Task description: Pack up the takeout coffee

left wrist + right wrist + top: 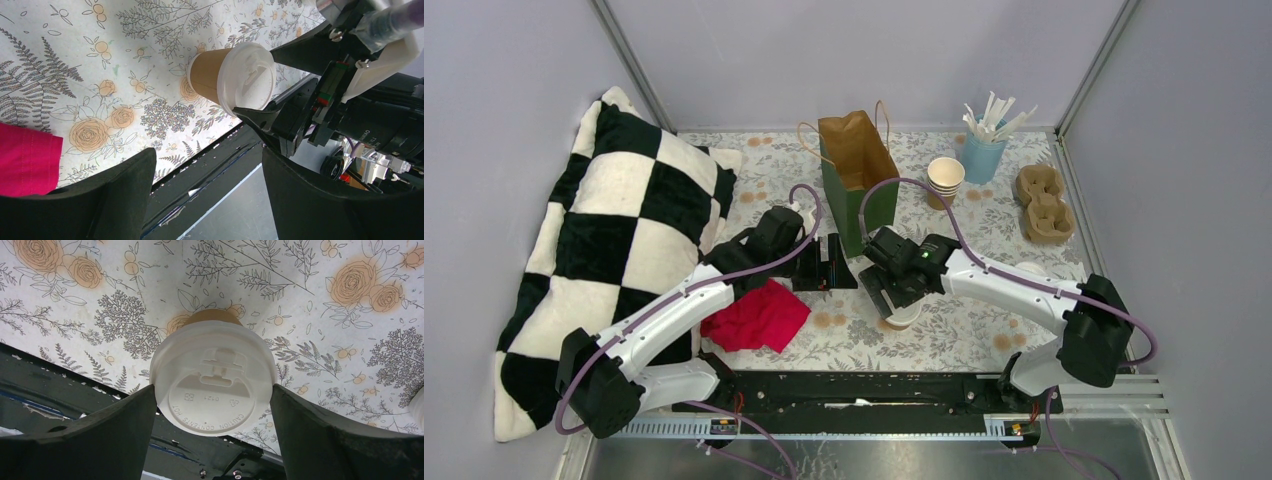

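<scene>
A takeout coffee cup (902,318), tan paper with a white lid, stands on the flowered table in front of the green paper bag (857,180). My right gripper (892,298) is open right over it. In the right wrist view the lid (214,377) sits between the two fingers, which stand at its rim on either side (214,390). The left wrist view shows the same cup (225,77) with the right gripper's fingers (260,117) straddling the lid. My left gripper (832,265) is open and empty (207,165), just left of the cup near the bag's base. A second white lid (1031,268) shows behind the right arm.
A stack of lidless paper cups (945,178), a blue cup of white sticks (984,152) and brown pulp cup carriers (1044,202) stand at the back right. A red cloth (759,316) lies front left. A checkered pillow (614,240) fills the left side.
</scene>
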You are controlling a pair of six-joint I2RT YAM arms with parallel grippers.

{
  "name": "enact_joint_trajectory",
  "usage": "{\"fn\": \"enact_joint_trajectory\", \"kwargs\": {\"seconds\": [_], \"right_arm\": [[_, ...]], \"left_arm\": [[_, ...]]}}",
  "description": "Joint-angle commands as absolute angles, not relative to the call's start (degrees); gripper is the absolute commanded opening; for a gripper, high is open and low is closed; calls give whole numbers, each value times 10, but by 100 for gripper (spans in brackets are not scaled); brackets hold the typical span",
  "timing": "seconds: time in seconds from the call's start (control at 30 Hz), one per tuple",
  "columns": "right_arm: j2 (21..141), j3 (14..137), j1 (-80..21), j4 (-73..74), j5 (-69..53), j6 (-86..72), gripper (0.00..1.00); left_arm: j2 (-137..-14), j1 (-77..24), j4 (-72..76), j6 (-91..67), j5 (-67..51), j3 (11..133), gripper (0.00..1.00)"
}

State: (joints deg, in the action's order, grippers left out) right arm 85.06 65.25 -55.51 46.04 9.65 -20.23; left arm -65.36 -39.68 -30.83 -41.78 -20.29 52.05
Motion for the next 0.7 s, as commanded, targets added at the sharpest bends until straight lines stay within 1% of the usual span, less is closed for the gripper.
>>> {"fn": "enact_joint_trajectory", "kwargs": {"seconds": [0.0, 0.1, 0.3, 0.5, 0.6, 0.67], "right_arm": [[858, 615, -561, 451, 103, -213, 85], [850, 620, -561, 458, 109, -218, 81], [820, 648, -561, 471, 134, -222, 81], [800, 641, -553, 472, 173, -229, 81], [784, 634, -530, 467, 177, -229, 81], [769, 625, -497, 458, 167, -225, 81]], "left_arm": [[-656, -395, -298, -410, -201, 544, 82], [-655, -395, -299, -410, -201, 545, 82], [-656, -395, -298, -409, -200, 548, 82], [-657, -395, -298, -406, -201, 550, 82], [-658, -394, -300, -404, -201, 553, 82], [-660, -394, -299, -401, -200, 557, 82]]}}
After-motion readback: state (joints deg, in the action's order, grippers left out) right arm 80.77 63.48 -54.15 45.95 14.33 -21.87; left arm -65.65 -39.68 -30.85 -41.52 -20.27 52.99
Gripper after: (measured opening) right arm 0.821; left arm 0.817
